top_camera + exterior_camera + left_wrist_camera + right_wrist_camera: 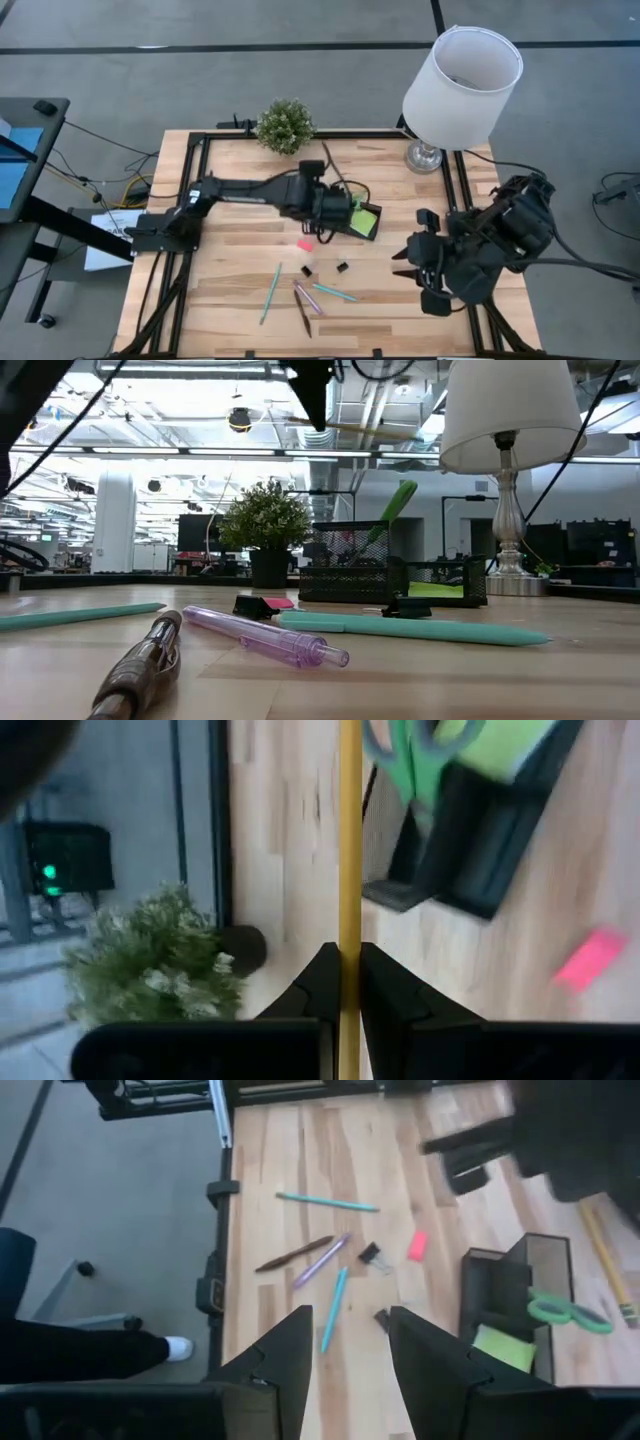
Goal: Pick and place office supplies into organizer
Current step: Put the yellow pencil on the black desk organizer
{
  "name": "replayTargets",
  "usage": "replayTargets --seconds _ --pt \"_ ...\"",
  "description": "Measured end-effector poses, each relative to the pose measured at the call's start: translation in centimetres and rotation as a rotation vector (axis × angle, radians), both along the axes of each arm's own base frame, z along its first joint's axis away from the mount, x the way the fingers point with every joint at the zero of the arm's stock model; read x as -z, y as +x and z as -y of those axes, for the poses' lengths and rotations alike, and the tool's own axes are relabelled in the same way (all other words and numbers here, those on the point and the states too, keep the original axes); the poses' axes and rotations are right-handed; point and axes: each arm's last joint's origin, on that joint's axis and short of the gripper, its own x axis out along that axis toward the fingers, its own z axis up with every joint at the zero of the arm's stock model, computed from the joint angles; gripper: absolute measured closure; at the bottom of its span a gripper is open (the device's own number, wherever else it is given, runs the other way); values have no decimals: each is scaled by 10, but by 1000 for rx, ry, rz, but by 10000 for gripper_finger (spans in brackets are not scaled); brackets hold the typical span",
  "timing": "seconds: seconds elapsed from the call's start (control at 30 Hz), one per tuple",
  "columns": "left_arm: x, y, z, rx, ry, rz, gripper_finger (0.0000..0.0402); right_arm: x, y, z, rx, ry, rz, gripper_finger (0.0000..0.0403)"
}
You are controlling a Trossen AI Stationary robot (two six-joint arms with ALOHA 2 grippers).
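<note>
Yellow pencil [349, 840], clamped between the left gripper [341, 982] fingers above the black organizer [362, 222] (scissors [420, 755] and sticky-note pad already inside): light, stiff, slim, probably slippery, best held mid-shaft; right gripper [347, 1350] parted, idle at table's right edge.

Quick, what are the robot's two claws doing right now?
Left end effector: closed on the yellow pencil, above the organizer.
Right end effector: open, holding nothing, near the table's right edge.
</note>
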Motion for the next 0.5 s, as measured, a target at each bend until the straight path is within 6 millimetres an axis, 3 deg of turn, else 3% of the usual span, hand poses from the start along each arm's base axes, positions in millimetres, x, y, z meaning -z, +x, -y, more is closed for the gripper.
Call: replayTargets --seconds 0.27,0.5 --pt "4 2 -32 195 120 -214 395 0 -4 -5 11 21 4 276" --pt "0 1 -37 316 334 -376 395 -1 -1 -1 81 -3 47 276"
